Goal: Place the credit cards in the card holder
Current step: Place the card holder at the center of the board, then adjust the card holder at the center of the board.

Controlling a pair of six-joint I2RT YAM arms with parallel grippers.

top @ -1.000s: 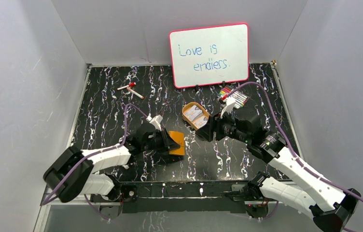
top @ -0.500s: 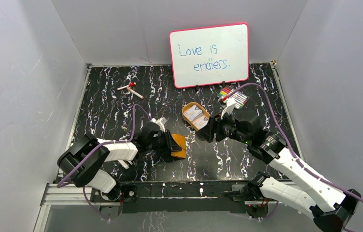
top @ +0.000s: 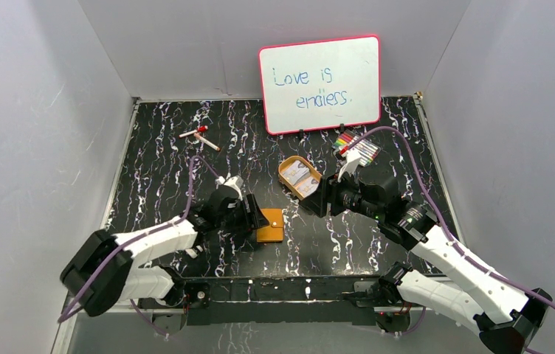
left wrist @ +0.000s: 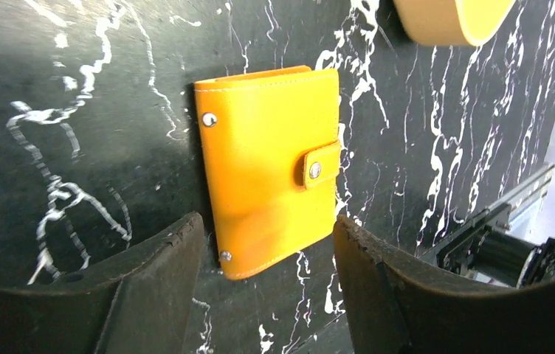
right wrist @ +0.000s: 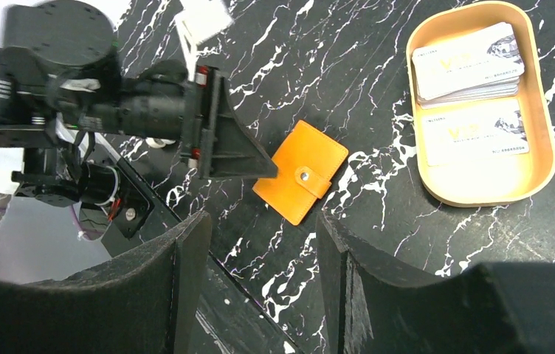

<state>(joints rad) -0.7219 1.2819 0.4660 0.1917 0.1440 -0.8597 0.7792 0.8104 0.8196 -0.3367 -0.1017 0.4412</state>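
On the black marbled table (top: 164,147), the task is, by my judgement, barely begun: nothing is in the holder yet. The whiteboard (top: 319,83) at the table's 12 o'clock edge reads "Love is endless." in blue marker, the only writing that can be read. The oval tray (right wrist: 481,198) near mid-table holds all the credit cards (right wrist: 466,59), a stack and one flat beside it; their faint print is too small to read. The card holder (left wrist: 271,162) lies flat at about 7 o'clock from the tray, closed, its tab snapped, no brand showing. The left gripper (left wrist: 263,236) has its jaws apart on either side of the holder, not clamping it. The right gripper (right wrist: 260,228) hovers with jaws apart, empty. Left to do: unsnap, open, and move every card.
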